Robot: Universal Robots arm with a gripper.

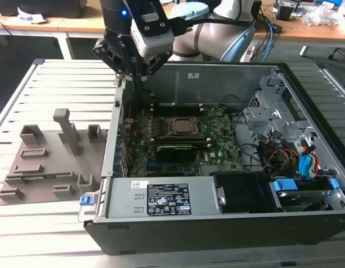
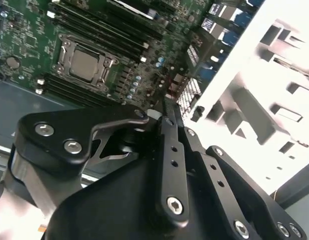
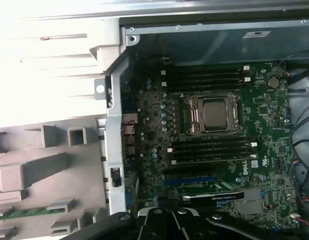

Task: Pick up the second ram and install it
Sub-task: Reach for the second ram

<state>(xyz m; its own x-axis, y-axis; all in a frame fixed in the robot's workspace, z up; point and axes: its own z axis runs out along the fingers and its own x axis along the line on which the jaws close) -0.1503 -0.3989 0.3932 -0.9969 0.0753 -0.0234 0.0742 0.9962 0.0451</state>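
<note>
The second ram (image 1: 41, 177), a thin green stick, lies flat in the near part of the grey holder tray (image 1: 49, 151), on the exterior view's left of the computer case (image 1: 217, 212). In the first wrist view the ram (image 3: 14, 212) rests in the tray (image 3: 39, 172) beside the case wall. My gripper (image 1: 138, 82) hangs over the case's back corner, above the wall nearest the tray and well away from the ram. Its fingers (image 2: 163, 120) look closed together with nothing between them. The gripper (image 3: 167, 214) also shows in the first wrist view.
The motherboard (image 1: 217, 139) carries a silver CPU (image 1: 181, 127) with dark memory slots (image 3: 209, 150) on both sides. A power supply (image 1: 167, 198) lines the near side, with cables and drive bays (image 1: 295, 162) on the exterior view's right. An upright grey post (image 1: 66, 131) stands on the tray.
</note>
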